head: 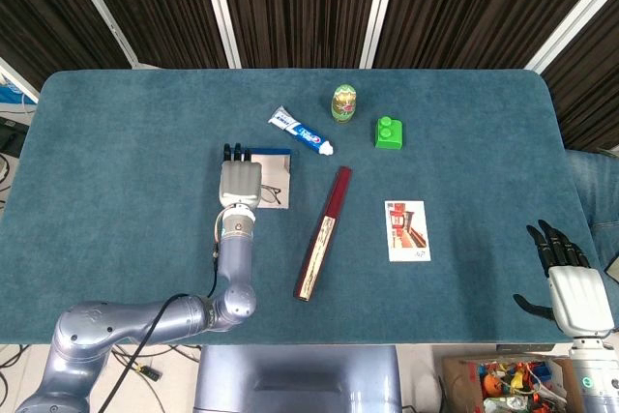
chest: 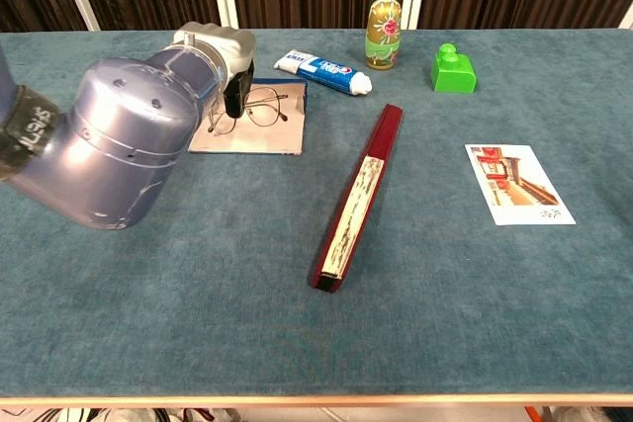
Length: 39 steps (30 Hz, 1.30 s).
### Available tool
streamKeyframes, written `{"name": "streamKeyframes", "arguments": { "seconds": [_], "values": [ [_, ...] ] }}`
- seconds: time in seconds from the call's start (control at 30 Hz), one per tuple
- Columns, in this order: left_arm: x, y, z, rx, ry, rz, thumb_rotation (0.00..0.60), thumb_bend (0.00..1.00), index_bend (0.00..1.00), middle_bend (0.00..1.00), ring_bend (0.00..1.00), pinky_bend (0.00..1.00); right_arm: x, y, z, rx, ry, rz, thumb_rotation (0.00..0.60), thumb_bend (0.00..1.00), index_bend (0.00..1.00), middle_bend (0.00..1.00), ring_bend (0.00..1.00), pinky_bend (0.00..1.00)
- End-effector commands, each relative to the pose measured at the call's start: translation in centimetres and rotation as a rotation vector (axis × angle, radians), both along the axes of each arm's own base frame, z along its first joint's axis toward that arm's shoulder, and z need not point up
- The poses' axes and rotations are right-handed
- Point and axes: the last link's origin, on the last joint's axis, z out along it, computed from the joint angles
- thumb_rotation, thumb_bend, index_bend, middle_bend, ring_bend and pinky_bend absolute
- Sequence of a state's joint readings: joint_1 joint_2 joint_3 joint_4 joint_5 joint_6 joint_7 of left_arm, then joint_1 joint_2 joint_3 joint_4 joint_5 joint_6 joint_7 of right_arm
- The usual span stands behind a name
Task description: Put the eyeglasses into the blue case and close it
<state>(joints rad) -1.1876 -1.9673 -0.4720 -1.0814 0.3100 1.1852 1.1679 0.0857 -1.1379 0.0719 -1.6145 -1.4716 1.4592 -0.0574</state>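
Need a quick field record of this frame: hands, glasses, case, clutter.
left robot hand: holds the thin wire-framed eyeglasses over the case
right robot hand: by the table's near right edge, fingers apart, holding nothing
open blue case with pale lining: lies flat, lid not closed
eyeglasses in case: over the lining; resting or not, cannot tell
clutter: long dark red box, toothpaste tube, green block, painted doll, picture card
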Motion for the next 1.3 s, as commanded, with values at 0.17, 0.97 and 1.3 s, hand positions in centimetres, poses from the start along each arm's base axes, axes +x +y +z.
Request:
{"name": "streamKeyframes", "arguments": {
  "seconds": [0.17, 0.97, 1.3],
  "values": [
    [0.2, 1.4, -1.0, 0.004, 0.007, 0.008, 0.6, 0.44, 0.59, 0.16, 0.0, 0.0, 0.0, 0.0, 0.0, 0.003, -0.007, -0.001, 0.6, 0.03, 0.04, 0.0, 0.09, 0.18],
    [0.4, 3.7, -2.3, 0.035, 0.027, 0.008, 0.6, 0.44, 0.6, 0.16, 0.0, 0.0, -0.1, -0.1, 0.0, 0.018, -0.033, -0.026, 0.6, 0.03, 0.04, 0.0, 0.09, 0.18],
    [-0.5, 4.3, -2.4, 0.048, 0.026, 0.032, 0.6, 0.44, 0.6, 0.15, 0.0, 0.0, -0.1, -0.1, 0.0, 0.02, -0.039, -0.034, 0.6, 0.03, 0.04, 0.0, 0.09, 0.18]
  ]
}}
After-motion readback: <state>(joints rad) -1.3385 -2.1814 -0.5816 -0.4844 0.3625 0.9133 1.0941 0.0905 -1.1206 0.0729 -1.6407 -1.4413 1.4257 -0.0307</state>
